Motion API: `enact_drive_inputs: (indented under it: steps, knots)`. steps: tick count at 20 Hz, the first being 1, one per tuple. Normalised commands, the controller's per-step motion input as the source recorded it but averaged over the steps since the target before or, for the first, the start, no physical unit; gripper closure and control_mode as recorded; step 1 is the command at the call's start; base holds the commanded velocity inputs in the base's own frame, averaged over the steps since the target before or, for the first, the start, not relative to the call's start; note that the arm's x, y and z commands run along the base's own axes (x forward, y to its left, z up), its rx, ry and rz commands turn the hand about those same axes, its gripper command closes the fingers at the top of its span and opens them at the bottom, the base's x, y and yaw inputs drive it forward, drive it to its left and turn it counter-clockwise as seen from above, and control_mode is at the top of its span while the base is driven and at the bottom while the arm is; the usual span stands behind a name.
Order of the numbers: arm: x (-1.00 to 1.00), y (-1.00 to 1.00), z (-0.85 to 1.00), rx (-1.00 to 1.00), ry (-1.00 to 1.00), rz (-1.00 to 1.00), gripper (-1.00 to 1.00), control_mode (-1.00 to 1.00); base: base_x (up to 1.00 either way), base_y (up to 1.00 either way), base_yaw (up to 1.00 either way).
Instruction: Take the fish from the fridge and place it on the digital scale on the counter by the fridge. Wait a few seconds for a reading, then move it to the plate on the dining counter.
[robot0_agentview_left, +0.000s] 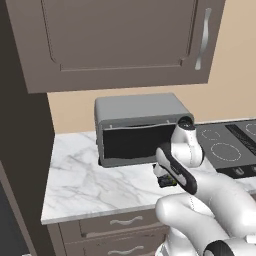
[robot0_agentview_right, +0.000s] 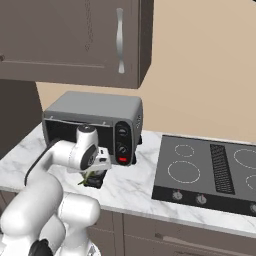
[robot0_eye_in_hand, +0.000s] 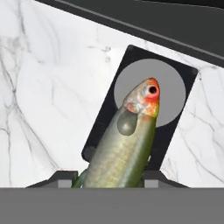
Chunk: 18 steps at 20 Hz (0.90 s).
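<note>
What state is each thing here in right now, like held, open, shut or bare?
fish: held in the gripper, over the scale
gripper: shut on the fish
digital scale: flat on the counter, round pad bare
toaster oven: door shut
upper cabinet: door shut

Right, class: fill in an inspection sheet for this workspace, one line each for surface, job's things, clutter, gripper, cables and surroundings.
Surface: white marble counter, dark drawers below.
Job's things: fish held above the digital scale, black with a grey round disc; head toward the disc.
Clutter: grey toaster oven just behind the scale.
Gripper: gripper shut on the fish, over the scale.
Cables: none in view.
Surroundings: black cooktop to the right, brown wall cabinet overhead, beige wall.
</note>
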Motion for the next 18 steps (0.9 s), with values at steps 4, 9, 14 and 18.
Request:
enact_drive_inputs:
  steps: [4,9,14,18]
  knots:
    - [0.21,0.00,-0.06,0.00,0.00,0.02,1.00,-1.00,0.00,0.00,0.00]
    - [0.17,-0.04,-0.01,0.00,0.00,0.00,1.00,-1.00,0.00,0.00,0.00]
    - [0.19,-0.01,-0.10,0.00,0.02,0.00,1.00,-1.00,0.00,0.00,0.00]
    - [0.18,-0.01,-0.10,0.00,0.01,0.00,1.00,-1.00,0.00,0.00,0.00]
